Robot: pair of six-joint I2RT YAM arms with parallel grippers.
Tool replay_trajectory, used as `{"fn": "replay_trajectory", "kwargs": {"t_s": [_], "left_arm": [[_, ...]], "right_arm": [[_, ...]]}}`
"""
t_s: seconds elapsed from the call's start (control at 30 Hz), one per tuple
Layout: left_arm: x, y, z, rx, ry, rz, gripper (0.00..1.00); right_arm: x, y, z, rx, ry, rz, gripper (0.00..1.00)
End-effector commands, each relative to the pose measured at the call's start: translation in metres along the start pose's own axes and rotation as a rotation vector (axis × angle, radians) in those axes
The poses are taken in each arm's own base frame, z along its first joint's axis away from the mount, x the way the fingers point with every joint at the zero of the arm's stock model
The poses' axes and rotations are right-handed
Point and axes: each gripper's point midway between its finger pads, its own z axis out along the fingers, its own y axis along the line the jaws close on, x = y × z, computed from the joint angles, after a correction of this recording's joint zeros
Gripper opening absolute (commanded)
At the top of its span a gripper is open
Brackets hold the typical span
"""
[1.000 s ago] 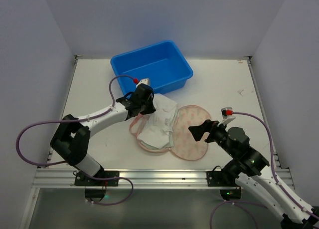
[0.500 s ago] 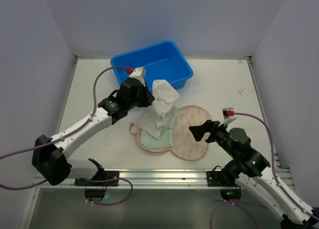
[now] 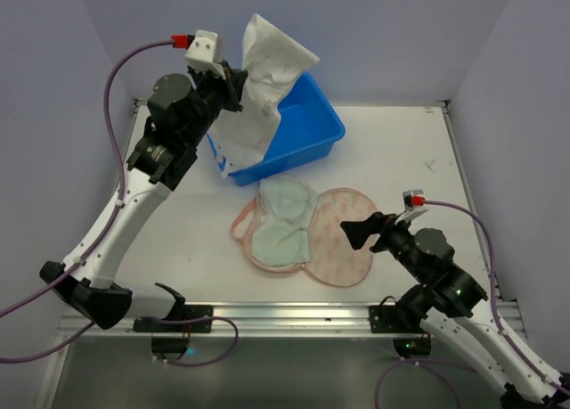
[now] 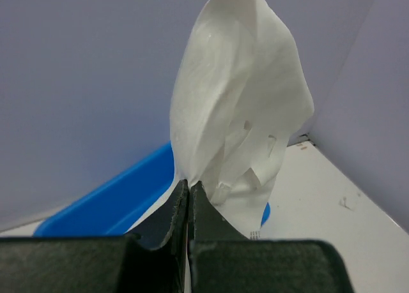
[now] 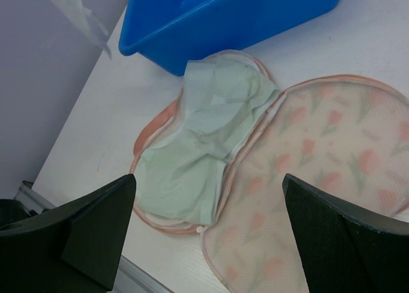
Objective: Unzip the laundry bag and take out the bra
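— What has the left gripper got?
— A white cloth, pinched partway along between jaws pressed flat together. Part of it stands up above them in loose folds.
— And past it?
— A blue bin low down, the white table beside it, and a lilac-grey wall.

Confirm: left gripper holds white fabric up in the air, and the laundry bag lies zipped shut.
Not shut: the laundry bag lies unzipped and spread open, per the right wrist view. The left gripper does hold white fabric up in the air.
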Motion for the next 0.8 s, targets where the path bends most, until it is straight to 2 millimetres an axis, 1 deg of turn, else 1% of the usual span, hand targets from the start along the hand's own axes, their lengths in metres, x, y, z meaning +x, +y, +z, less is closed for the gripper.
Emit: {"fn": "replay_trajectory", "kwargs": {"t_s": [0.0,0.03,0.07,0.1,0.13,0.17,0.2,0.23,0.27,0.3,0.33,0.37,0.4,0.47,0.5,0.57,0.6,0.63,0.67,0.7,0.73,0.77], "left_arm": [[-0.037,0.018,0.026,0.024,-0.088,0.157,0.0],[-0.03,0.022,0.04,0.038,-0.069,0.165,0.0],[-0.049,0.032,0.044,0.026,-0.109,0.173,0.0],[-0.053,0.034,0.049,0.047,-0.118,0.178,0.0],[-0.046,0.04,0.062,0.052,-0.104,0.177,0.0],[-0.064,0.049,0.064,0.045,-0.146,0.173,0.0],[-0.065,0.047,0.068,0.082,-0.149,0.171,0.0],[-0.056,0.051,0.081,0.1,-0.132,0.164,0.0],[-0.069,0.057,0.082,0.108,-0.164,0.151,0.0],[-0.067,0.054,0.086,0.151,-0.164,0.142,0.0],[-0.062,0.055,0.095,0.172,-0.166,0.13,0.0],[-0.061,0.058,0.097,0.186,-0.169,0.102,0.0],[-0.059,0.054,0.1,0.225,-0.174,0.094,0.0],[-0.046,0.051,0.11,0.269,-0.157,0.066,0.0],[-0.032,0.047,0.115,0.31,-0.128,0.05,0.0],[-0.026,0.04,0.117,0.355,-0.125,0.013,0.0],[-0.014,0.036,0.117,0.389,-0.105,-0.004,0.0],[-0.017,0.032,0.116,0.411,-0.132,-0.003,0.0],[-0.014,0.031,0.115,0.422,-0.132,-0.017,0.0],[-0.01,0.033,0.115,0.411,-0.131,-0.023,0.0],[0.003,0.037,0.117,0.396,-0.105,-0.036,0.0],[0.011,0.041,0.12,0.379,-0.09,-0.032,0.0]], "right_arm": [[-0.022,0.01,-0.001,-0.016,-0.055,-0.022,0.99],[-0.023,0.01,-0.001,-0.019,-0.056,-0.023,0.99],[-0.022,0.01,0.0,-0.019,-0.054,-0.025,0.99],[-0.021,0.01,0.001,-0.019,-0.051,-0.03,0.99],[-0.022,0.011,0.001,-0.019,-0.054,-0.033,0.99],[-0.022,0.01,0.002,-0.018,-0.053,-0.036,0.99],[-0.022,0.009,0.003,-0.014,-0.052,-0.041,0.99],[-0.021,0.009,0.003,-0.011,-0.05,-0.044,0.99],[-0.022,0.008,0.004,-0.005,-0.05,-0.048,0.99],[-0.022,0.007,0.004,-0.003,-0.05,-0.056,0.99],[-0.022,0.007,0.006,0.001,-0.049,-0.059,0.99],[-0.022,0.006,0.007,0.008,-0.05,-0.061,0.99],[-0.022,0.006,0.007,0.01,-0.049,-0.066,0.99],[-0.022,0.005,0.01,0.017,-0.044,-0.072,0.99],[-0.022,0.005,0.011,0.018,-0.045,-0.073,0.99],[-0.02,0.004,0.014,0.023,-0.035,-0.079,0.99],[-0.02,0.004,0.015,0.024,-0.034,-0.082,0.99],[-0.019,0.004,0.015,0.023,-0.032,-0.085,0.99],[-0.018,0.003,0.017,0.028,-0.026,-0.087,0.99],[-0.017,0.003,0.018,0.028,-0.024,-0.088,0.99],[-0.017,0.003,0.019,0.025,-0.022,-0.089,0.99],[-0.016,0.003,0.02,0.028,-0.019,-0.09,0.99]]}}
